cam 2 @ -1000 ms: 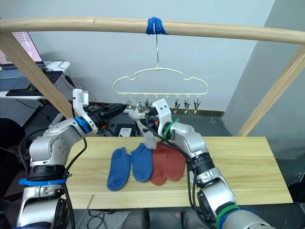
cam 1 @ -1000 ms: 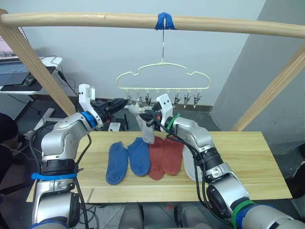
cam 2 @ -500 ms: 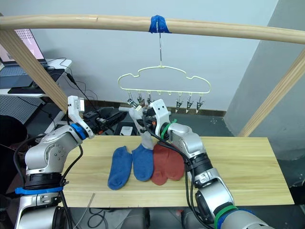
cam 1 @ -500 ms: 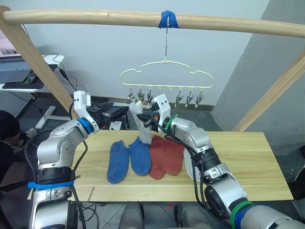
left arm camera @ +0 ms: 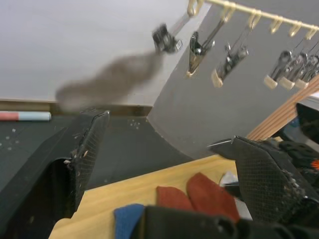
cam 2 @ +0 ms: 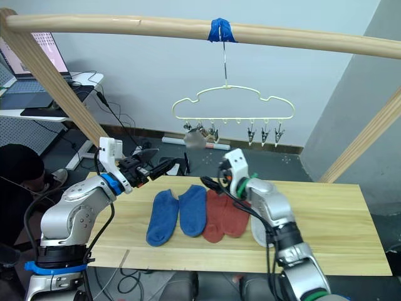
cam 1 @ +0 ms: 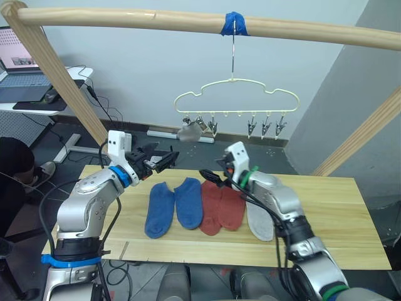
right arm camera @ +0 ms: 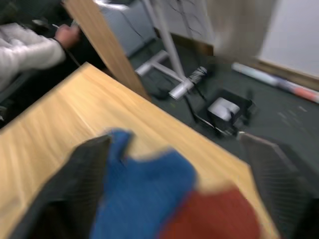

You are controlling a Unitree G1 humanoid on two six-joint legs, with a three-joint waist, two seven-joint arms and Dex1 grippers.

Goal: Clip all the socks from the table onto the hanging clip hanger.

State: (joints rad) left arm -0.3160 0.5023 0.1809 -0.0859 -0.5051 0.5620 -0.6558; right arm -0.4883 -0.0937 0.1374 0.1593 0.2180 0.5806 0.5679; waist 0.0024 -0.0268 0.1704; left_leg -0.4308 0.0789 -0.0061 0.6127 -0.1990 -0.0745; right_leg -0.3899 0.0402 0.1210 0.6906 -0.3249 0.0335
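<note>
Counting the socks, we find six: two blue socks [cam 1: 169,207] and two red socks [cam 1: 218,207] side by side on the table [cam 1: 338,232], one grey sock [cam 1: 258,218] flat just right of the red pair, and one more grey sock [cam 1: 188,132] (blurred) hanging from the leftmost clip of the clip hanger [cam 1: 235,100], which carries six clips under the wooden pole [cam 1: 156,17]. We see the left gripper [cam 1: 160,162] raised above the table's left end, fingers spread and empty. The right gripper [cam 1: 208,176] hovers low over the red pair, likewise parted and holding nothing.
</note>
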